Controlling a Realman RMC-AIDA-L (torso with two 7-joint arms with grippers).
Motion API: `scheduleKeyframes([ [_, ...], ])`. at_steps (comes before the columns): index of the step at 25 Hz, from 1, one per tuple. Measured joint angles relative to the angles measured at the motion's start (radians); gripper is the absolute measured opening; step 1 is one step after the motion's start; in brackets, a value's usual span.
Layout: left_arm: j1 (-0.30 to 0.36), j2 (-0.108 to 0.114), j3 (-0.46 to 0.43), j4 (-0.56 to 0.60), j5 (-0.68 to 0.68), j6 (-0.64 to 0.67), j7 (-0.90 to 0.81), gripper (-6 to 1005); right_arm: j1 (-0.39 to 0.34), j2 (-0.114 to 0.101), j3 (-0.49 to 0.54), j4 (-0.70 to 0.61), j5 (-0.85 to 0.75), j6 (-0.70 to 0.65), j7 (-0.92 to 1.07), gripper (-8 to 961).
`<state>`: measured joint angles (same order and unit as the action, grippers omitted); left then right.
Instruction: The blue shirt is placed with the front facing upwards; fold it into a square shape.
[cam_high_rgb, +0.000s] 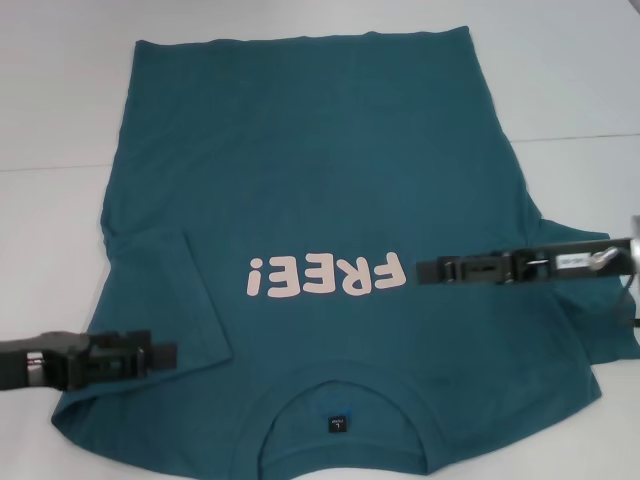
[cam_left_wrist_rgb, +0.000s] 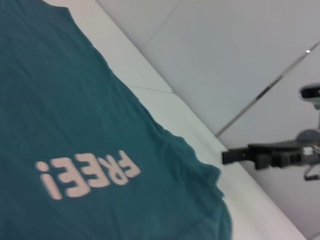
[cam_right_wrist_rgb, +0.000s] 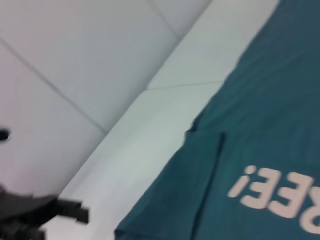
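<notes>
We see flat white table surface, thin seam line crossing it; pale tiled floor beyond.

We see a pale white table carrying everything here; a thin seam crosses its top on both sides of the cloth, and in the wrist views its edge drops to a light tiled floor. Directly on the table lies the blue shirt, spread flat with its front up; the pink "FREE!" lettering reads upside down to us; the round collar with its small dark label sits at the near edge; the hem lies at the far side; the left sleeve is folded inward onto the body.
</notes>
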<state>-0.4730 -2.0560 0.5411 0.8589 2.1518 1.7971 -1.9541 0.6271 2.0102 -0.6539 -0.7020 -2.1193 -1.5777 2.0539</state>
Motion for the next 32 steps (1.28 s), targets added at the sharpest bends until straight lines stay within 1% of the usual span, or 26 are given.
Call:
scheduleKeyframes([
  [3,-0.002,-0.017,0.006,0.002,-0.005,0.02,0.009,816,-0.018,-0.022,0.024,-0.003,0.0,0.003,0.034,734],
  [6,-0.013,-0.042,0.013,0.012,-0.008,0.028,0.002,816,-0.037,-0.047,0.046,-0.008,0.001,0.003,0.053,734],
  [7,-0.015,-0.047,0.018,0.017,-0.007,0.027,-0.001,816,-0.045,-0.06,0.047,-0.008,-0.002,0.003,0.064,734],
  [9,-0.02,-0.065,0.049,0.035,-0.002,0.021,-0.023,815,-0.059,-0.087,0.043,-0.008,-0.013,-0.001,0.093,734],
  [13,-0.028,-0.069,0.085,0.043,-0.003,0.003,-0.062,815,-0.074,-0.148,0.038,-0.01,-0.074,-0.039,0.166,734],
  [17,-0.039,-0.064,0.077,0.036,-0.009,-0.011,-0.085,815,-0.077,-0.217,0.05,-0.011,-0.139,-0.063,0.261,733],
  [19,-0.045,-0.063,0.076,0.035,-0.009,-0.018,-0.095,815,-0.079,-0.239,0.056,-0.012,-0.165,-0.062,0.295,733],
  [21,-0.048,-0.065,0.079,0.031,-0.01,-0.022,-0.097,815,-0.081,-0.25,0.069,-0.015,-0.198,-0.057,0.318,734],
  [23,-0.048,-0.067,0.081,0.029,-0.01,-0.027,-0.097,815,-0.085,-0.251,0.082,-0.022,-0.231,-0.049,0.335,734],
  [27,-0.05,-0.068,0.082,0.018,-0.01,-0.036,-0.097,815,-0.092,-0.244,0.107,-0.027,-0.301,-0.023,0.355,733],
  [32,-0.052,-0.068,0.083,0.015,-0.011,-0.036,-0.097,814,-0.1,-0.23,0.119,-0.027,-0.332,0.057,0.373,733],
])
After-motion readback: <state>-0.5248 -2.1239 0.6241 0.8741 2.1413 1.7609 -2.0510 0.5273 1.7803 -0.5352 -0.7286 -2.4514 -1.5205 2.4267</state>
